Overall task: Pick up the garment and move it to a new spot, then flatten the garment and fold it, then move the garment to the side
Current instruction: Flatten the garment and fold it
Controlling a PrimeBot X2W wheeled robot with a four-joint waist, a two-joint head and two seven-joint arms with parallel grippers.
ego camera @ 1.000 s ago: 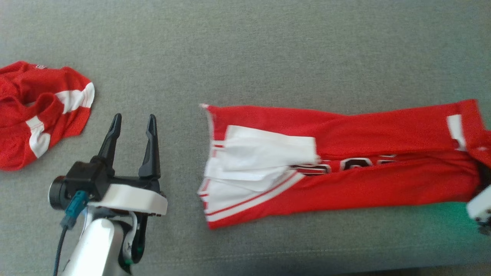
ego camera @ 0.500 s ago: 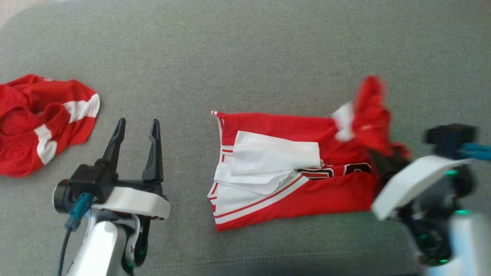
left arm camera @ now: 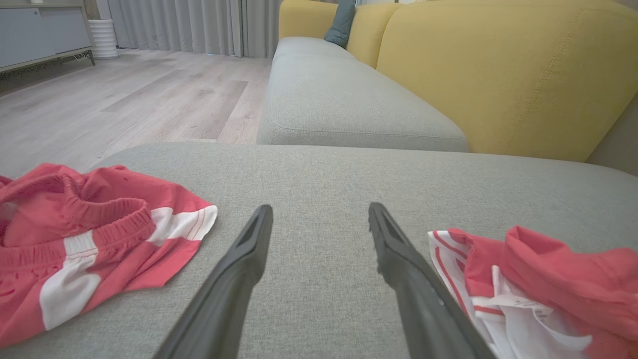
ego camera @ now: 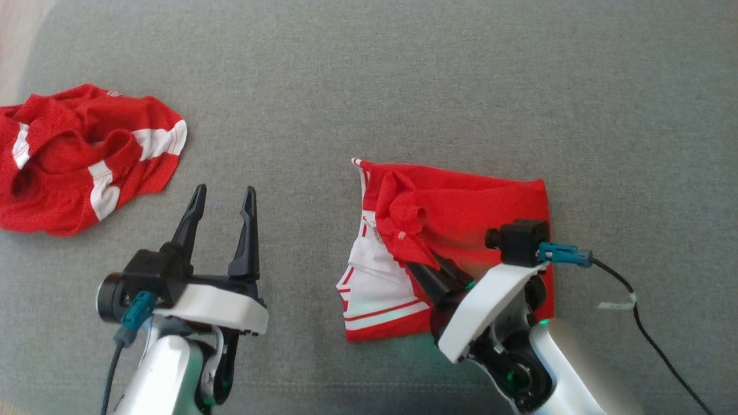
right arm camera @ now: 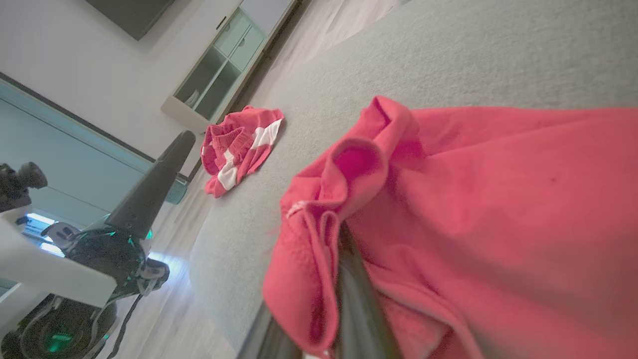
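Note:
The garment (ego camera: pixel 478 207), red with white striped trim, lies folded over on itself on the grey cushion (ego camera: pixel 403 86). My right gripper (ego camera: pixel 424 266) is shut on the garment's folded-over red edge, near its left end. In the right wrist view the red cloth (right arm camera: pixel 473 199) drapes over a dark finger (right arm camera: pixel 359 304). My left gripper (ego camera: pixel 225 193) stands open above bare cushion, left of the garment and apart from it. The left wrist view has its open jaws (left arm camera: pixel 319 214) with nothing between them and the garment (left arm camera: pixel 558 269) at the lower right.
A second red and white piece of clothing (ego camera: pixel 86 155) lies crumpled at the cushion's left edge (left arm camera: pixel 94 234) (right arm camera: pixel 239 144). A yellow sofa back (left arm camera: pixel 498 65) rises beyond the cushion. Wooden floor (left arm camera: pixel 124 94) lies to the left. A black cable (ego camera: pixel 634 311) trails from my right wrist.
My right gripper has carried the garment's right end up and over to the left, halving its length. The head camera has shifted. The left gripper stays open in place.

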